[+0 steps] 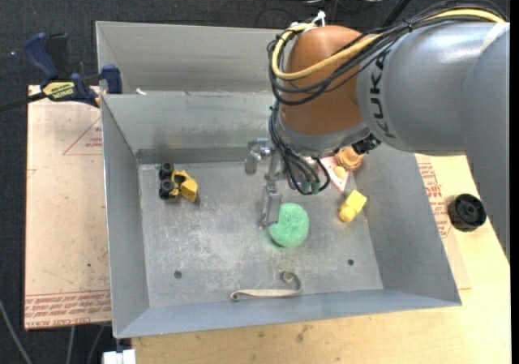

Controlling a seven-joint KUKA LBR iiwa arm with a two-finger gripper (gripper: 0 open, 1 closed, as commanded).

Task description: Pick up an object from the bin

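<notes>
Grey metal bin (130,273) holds, nearest, a bent strip (263,294). Farther in, a green round lump (290,226) lies mid-floor, the tool (268,210) at its left edge; wide or narrow, I cannot tell. Right lies a yellow block (352,207), far left a yellow-black toy (177,185).

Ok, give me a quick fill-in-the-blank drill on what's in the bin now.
The round lump by the end effector is ____ in colour.
The toy vehicle at the left of the bin is black and ____.
In the camera view, the small yellow block lies to the lump's ____.
Missing words: green; yellow; right.
</notes>
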